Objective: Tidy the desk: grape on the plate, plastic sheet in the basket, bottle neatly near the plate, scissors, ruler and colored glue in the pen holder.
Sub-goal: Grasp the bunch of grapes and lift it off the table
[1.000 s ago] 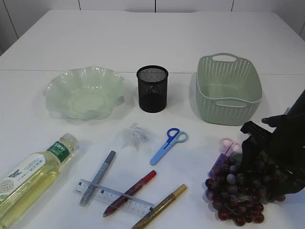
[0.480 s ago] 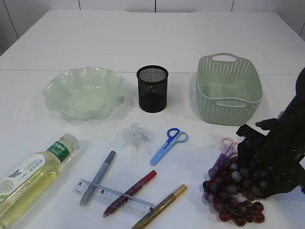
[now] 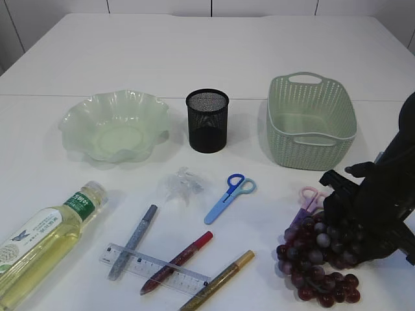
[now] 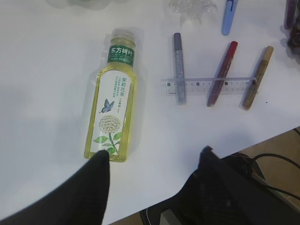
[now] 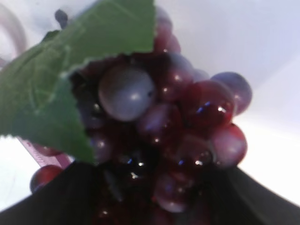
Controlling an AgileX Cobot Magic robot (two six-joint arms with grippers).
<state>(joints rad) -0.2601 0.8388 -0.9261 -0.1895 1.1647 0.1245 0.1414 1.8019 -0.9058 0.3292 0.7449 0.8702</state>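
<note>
Bottle (image 3: 40,241), lying at the left front of the worktop (image 3: 194,58), is cut off by the frame, and the left end effector (image 4: 154,187) above it stands spread and empty. Middle: one plate (image 3: 115,124), one pen holder (image 3: 207,120), one plastic sheet (image 3: 183,183), three glue pens, one ruler (image 3: 154,268), blue scissors (image 3: 229,197). Right: one basket (image 3: 310,120); the right end effector (image 3: 347,223) covers the grape bunch (image 3: 314,262), its grip unclear, half hiding pink scissors (image 3: 310,196).

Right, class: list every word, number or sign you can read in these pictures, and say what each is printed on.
"东方树叶": green neck label of the clear plastic tea bottle.
"茉莉花茶": the same bottle's white front label, vertical.
Smaller print beside it: too blurred.
Transparent plastic ruler: scale numbers too small.
Nothing else carries text.
</note>
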